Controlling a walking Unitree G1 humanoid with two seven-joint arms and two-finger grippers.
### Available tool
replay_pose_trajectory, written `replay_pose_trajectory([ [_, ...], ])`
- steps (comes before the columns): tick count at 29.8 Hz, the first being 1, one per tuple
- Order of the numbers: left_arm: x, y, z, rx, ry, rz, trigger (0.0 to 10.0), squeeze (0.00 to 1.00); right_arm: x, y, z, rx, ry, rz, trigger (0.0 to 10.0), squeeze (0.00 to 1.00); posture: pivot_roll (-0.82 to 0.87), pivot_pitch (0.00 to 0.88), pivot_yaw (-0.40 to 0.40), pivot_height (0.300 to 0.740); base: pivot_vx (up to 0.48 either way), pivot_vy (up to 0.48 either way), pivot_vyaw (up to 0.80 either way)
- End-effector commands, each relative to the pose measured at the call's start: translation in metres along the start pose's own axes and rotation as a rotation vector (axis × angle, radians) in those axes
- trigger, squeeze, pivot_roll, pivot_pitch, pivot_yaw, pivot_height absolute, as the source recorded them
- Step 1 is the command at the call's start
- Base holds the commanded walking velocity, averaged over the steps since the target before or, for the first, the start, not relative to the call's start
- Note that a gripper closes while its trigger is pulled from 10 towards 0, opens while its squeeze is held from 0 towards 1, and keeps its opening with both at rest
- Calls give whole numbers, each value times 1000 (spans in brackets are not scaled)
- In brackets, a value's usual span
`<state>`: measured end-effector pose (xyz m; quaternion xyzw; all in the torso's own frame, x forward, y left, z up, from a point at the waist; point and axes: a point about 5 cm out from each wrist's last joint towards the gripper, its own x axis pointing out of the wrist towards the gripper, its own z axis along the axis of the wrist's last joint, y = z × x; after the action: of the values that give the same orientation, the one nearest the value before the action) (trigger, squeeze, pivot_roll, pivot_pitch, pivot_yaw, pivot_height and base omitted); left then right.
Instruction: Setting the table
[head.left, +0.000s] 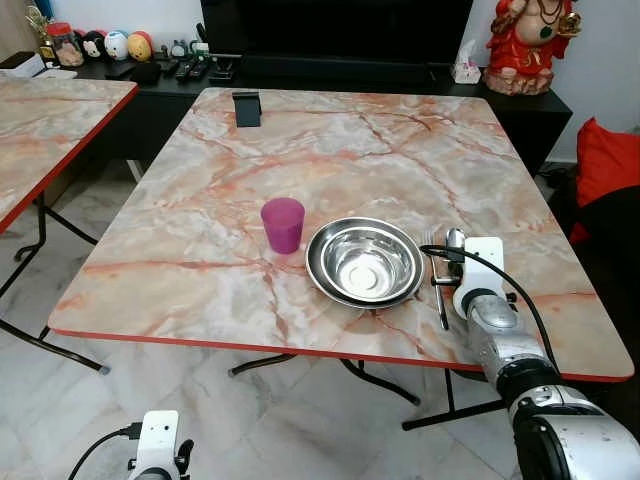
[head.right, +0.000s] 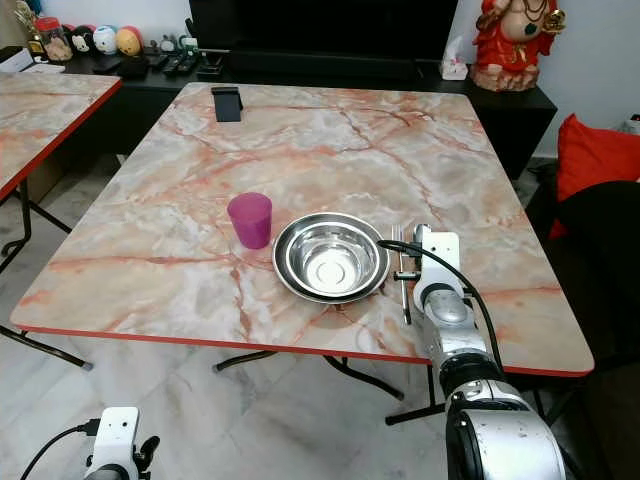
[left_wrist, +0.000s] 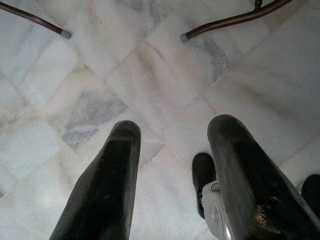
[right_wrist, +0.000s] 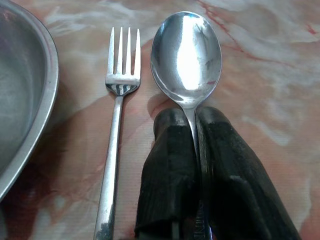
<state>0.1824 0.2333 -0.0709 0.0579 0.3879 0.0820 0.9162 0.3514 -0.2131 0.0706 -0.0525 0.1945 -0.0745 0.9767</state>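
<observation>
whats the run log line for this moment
right hand shut on spoon | fork beside bowl | left hand idle, open

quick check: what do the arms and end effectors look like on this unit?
Silver metal right arm with a dark joint ring, a white camera box at the wrist and a black cable looping along it. Right end effector: two long black textured fingers. Left end effector has the same black fingers, with a white wrist box and black cable.

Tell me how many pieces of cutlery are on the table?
2. A fork lies just right of the steel bowl. A spoon lies beside it, farther right, its handle pinched in the right gripper.
</observation>
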Motion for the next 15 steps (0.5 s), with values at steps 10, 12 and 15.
replay_pose_trajectory([
  [10, 0, 2, -1, 0, 12, 2, 10000, 0, 1, 0, 5, 19, -11, -7, 10000, 0, 0, 2, -5, 740, 0, 0, 0],
  [12, 0, 2, -1, 0, 12, 2, 10000, 0, 1, 0, 5, 19, -11, -7, 10000, 0, 0, 2, -5, 740, 0, 0, 0],
  [15, 0, 2, -1, 0, 12, 2, 10000, 0, 1, 0, 5, 19, -11, -7, 10000, 0, 0, 2, -5, 740, 0, 0, 0],
])
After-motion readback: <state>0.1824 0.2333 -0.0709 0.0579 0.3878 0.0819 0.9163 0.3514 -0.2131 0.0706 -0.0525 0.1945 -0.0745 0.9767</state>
